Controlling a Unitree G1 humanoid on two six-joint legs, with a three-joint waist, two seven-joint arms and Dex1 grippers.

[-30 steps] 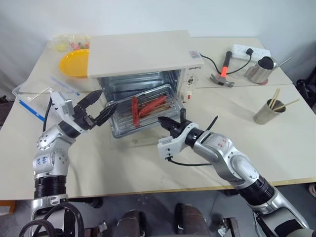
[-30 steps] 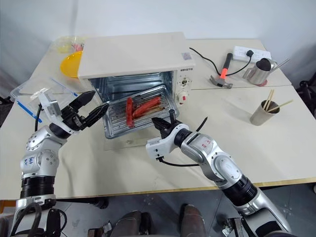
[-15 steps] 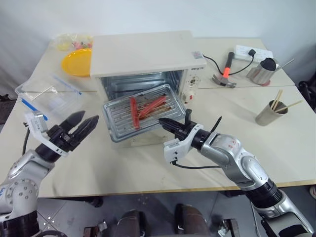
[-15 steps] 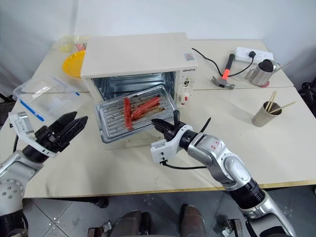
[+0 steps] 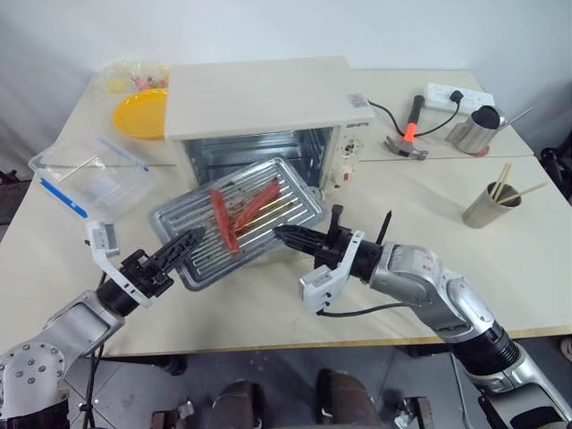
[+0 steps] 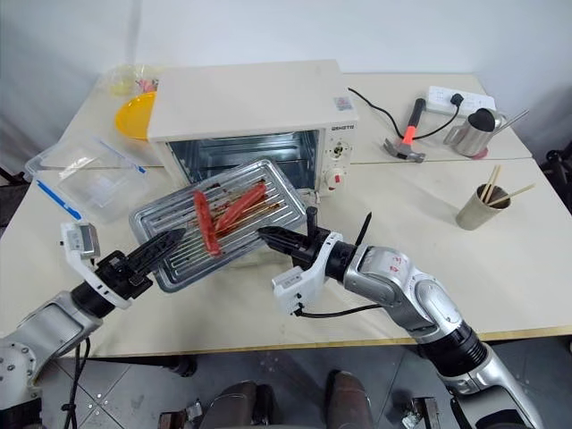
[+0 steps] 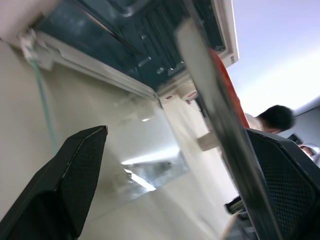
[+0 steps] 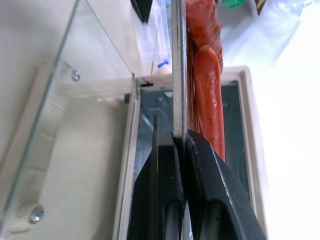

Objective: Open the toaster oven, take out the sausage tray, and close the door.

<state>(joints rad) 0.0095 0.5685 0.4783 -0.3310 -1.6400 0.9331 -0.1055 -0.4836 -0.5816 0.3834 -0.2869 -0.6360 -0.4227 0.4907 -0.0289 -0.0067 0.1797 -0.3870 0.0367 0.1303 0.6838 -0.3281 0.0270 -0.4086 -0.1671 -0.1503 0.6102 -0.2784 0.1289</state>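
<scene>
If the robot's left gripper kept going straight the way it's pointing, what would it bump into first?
Probably the sausage tray: the open left gripper already points at its near corner, though depth is unclear.

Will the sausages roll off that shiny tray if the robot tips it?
Maybe. The sausages look round and smooth, so they could roll or slide. The sausage tray has ridges and a raised rim, which should slow them. The right tool pinches just one edge while the tray looks tilted, so it may wobble.
</scene>
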